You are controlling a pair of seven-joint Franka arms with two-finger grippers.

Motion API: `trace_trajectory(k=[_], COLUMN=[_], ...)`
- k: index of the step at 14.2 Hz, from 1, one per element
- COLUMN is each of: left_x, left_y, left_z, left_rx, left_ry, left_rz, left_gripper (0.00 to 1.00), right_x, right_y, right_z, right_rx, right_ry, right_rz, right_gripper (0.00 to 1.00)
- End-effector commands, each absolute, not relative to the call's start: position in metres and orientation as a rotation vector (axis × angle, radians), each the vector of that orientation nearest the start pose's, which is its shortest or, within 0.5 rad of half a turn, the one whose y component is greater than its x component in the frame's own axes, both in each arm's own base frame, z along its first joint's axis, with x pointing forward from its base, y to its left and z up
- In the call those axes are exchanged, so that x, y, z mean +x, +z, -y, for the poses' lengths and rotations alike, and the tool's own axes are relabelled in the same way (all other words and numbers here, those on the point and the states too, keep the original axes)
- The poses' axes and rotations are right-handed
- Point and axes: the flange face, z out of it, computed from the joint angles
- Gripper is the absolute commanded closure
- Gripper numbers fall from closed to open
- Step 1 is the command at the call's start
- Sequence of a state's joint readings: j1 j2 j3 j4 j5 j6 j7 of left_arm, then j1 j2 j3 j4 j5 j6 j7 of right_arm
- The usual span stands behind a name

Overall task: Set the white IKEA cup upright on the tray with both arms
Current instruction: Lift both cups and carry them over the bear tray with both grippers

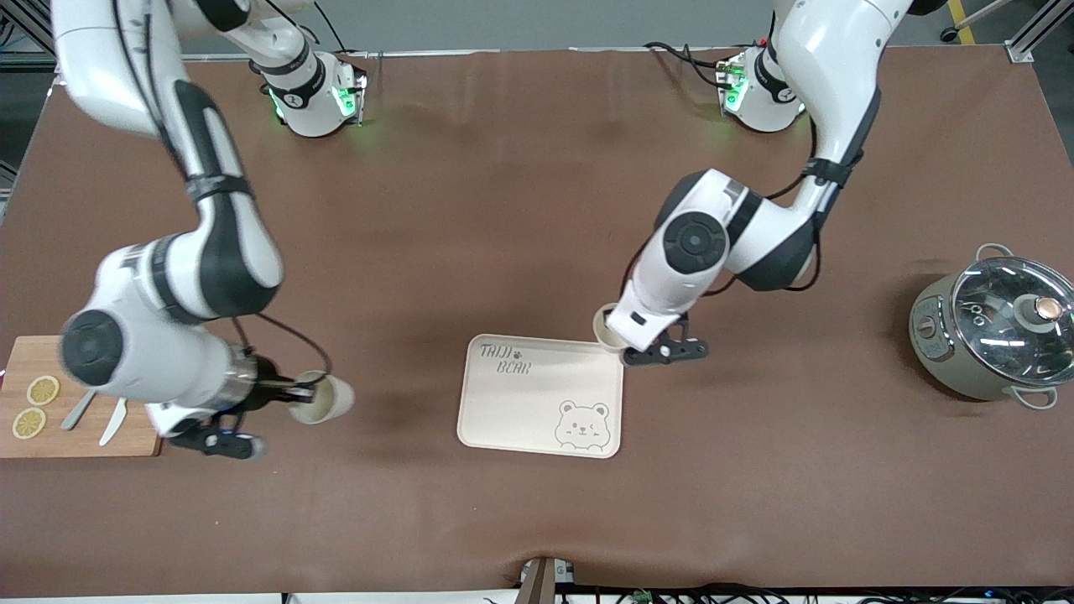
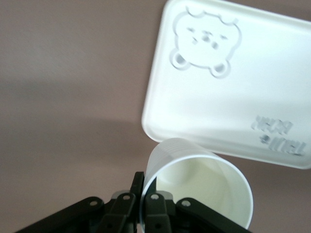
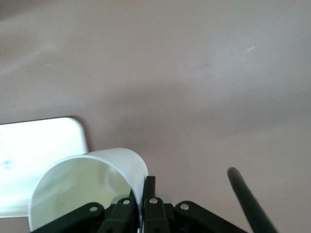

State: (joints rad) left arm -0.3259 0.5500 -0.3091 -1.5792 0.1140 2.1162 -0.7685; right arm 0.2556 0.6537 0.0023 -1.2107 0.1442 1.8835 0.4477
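The cream tray (image 1: 520, 394) with "TAIJI BEAR" lettering and a bear face lies in the middle of the table. My left gripper (image 1: 619, 342) is shut on the rim of a white cup (image 1: 604, 324), mouth up, at the tray's corner toward the left arm's end. In the left wrist view the fingers (image 2: 144, 194) pinch the cup's wall (image 2: 204, 189) just off the tray's edge (image 2: 218, 111). My right gripper (image 1: 289, 394) is shut on a second white cup (image 1: 325, 399), mouth up over the table between the cutting board and the tray. It pinches that cup's (image 3: 87, 189) wall in the right wrist view (image 3: 142, 194).
A wooden cutting board (image 1: 126, 440) with two lemon slices (image 1: 35, 407) and two knives (image 1: 112, 422) lies at the right arm's end. A grey-green pot with a glass lid (image 1: 994, 331) stands at the left arm's end.
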Motion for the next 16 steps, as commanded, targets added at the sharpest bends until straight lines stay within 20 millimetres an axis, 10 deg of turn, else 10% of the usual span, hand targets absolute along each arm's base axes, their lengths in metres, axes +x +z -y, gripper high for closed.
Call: trace_trajectory(k=[1,6,13,16], left_x=[0.561,0.538,0.528,0.549], left_y=[0.332,0.314,0.246,0.255], left_z=[0.407,0.435,0.457,0.435], left_rx=[-3.198,-3.195,-3.243,-3.235], left_ry=[0.079,0.118,0.052,0.004], left_rz=[0.211,0.252,0.281,0.265], left_gripper=[1.0,1.0,1.0,1.0], right_x=[0.711,0.696,0.683,0.679], right_y=[0.377,0.305,0.251,0.233], right_z=[-0.266,-0.352,-0.381,-0.388], right_rx=[-2.928,-2.881,-2.917,-2.917], right_ry=[-0.026,-0.13,-0.176,-0.182], right_rz=[-0.469,-0.532,-0.498,-0.488], right_gripper=[1.0,1.0,1.0,1.0])
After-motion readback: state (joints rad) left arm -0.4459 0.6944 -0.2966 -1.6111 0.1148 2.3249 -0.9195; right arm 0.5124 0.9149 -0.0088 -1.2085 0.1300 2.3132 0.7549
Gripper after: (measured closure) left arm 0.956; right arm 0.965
